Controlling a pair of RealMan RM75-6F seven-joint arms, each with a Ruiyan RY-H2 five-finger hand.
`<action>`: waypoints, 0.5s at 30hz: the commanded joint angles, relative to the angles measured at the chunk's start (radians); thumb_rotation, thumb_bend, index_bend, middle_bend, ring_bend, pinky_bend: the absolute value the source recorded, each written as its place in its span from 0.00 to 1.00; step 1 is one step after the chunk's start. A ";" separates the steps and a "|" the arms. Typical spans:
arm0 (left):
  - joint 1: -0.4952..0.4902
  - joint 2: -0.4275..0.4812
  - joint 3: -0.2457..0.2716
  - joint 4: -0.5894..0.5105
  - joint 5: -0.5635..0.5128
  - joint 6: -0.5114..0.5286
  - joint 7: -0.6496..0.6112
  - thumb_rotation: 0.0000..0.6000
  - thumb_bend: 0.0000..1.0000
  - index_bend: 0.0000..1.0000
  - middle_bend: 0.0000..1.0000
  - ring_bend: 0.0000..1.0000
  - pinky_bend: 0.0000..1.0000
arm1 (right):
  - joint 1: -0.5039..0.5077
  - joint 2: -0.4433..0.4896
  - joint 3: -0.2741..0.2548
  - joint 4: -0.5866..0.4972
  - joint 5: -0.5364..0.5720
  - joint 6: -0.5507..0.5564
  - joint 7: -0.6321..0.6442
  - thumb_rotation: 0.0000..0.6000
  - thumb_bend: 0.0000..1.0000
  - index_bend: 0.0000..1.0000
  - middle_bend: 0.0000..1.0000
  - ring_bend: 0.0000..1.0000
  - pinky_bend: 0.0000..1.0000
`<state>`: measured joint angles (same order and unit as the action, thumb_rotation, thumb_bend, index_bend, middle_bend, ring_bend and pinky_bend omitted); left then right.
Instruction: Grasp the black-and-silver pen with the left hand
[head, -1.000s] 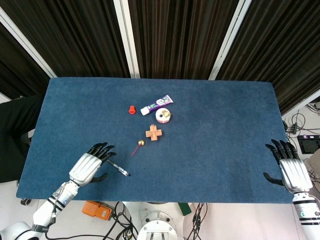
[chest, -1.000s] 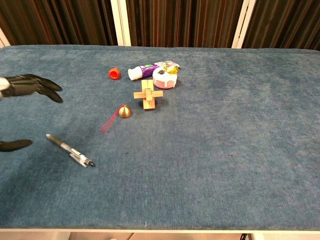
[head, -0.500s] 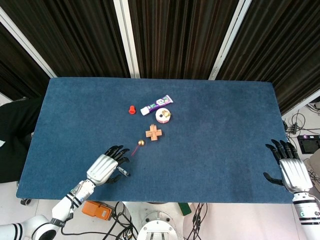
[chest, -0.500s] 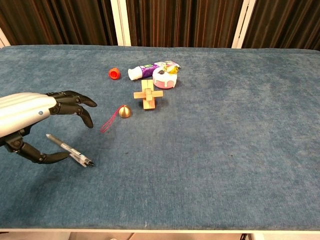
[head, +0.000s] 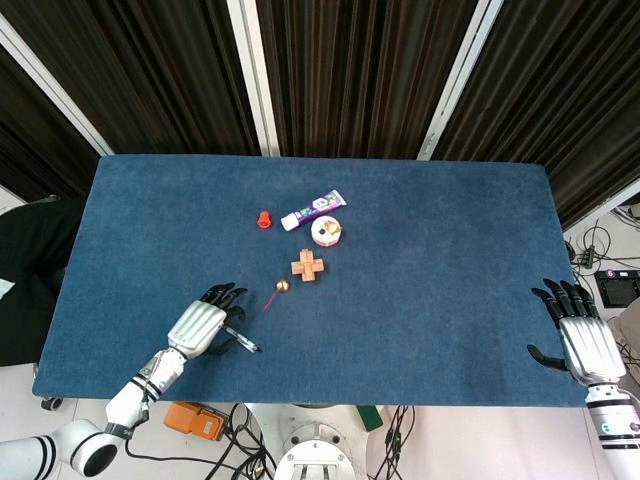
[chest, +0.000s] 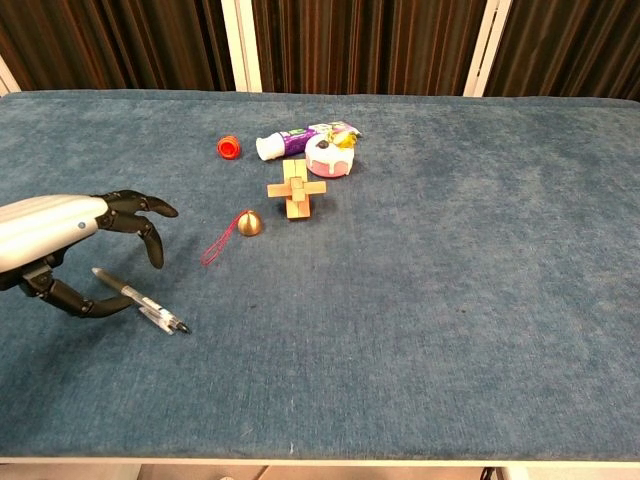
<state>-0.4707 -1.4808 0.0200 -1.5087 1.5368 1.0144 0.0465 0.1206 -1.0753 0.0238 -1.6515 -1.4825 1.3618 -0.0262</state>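
Observation:
The black-and-silver pen (chest: 140, 300) lies flat on the blue table (chest: 450, 300), tip pointing back-left. In the head view most of it shows past my left hand (head: 200, 325). That silver hand (chest: 55, 235) hovers over the pen's tip end, dark fingers (chest: 140, 222) arched above it and thumb (chest: 85, 305) low beside the barrel. I cannot tell if the thumb touches it. The fingers are apart and hold nothing. My right hand (head: 585, 345) rests open at the table's front right edge, far from the pen.
A brass bell on a red string (chest: 246, 223) lies just right of my left hand's fingers. Behind it are a wooden cross puzzle (chest: 296, 189), a pink-white round toy (chest: 330, 157), a tube (chest: 290, 143) and a red cap (chest: 229, 148).
My left hand came in from the left over the pen, then drew back a little with its fingers curving downward. The pen and the right hand have not moved.

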 joint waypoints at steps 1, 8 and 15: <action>0.000 -0.003 0.009 0.009 0.004 0.006 -0.010 1.00 0.30 0.42 0.09 0.00 0.10 | 0.000 0.000 0.000 -0.001 0.001 -0.001 -0.001 1.00 0.36 0.21 0.12 0.03 0.05; -0.005 -0.007 0.015 0.024 0.002 0.006 -0.021 1.00 0.31 0.44 0.09 0.00 0.10 | -0.001 -0.001 0.001 -0.003 0.004 0.001 -0.002 1.00 0.36 0.21 0.12 0.03 0.05; -0.002 -0.011 0.019 0.046 -0.010 0.013 -0.041 1.00 0.34 0.46 0.09 0.00 0.10 | -0.002 -0.001 0.001 -0.002 0.003 0.002 -0.003 1.00 0.36 0.21 0.12 0.03 0.05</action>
<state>-0.4734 -1.4914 0.0382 -1.4641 1.5279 1.0262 0.0078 0.1186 -1.0767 0.0245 -1.6535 -1.4797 1.3641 -0.0292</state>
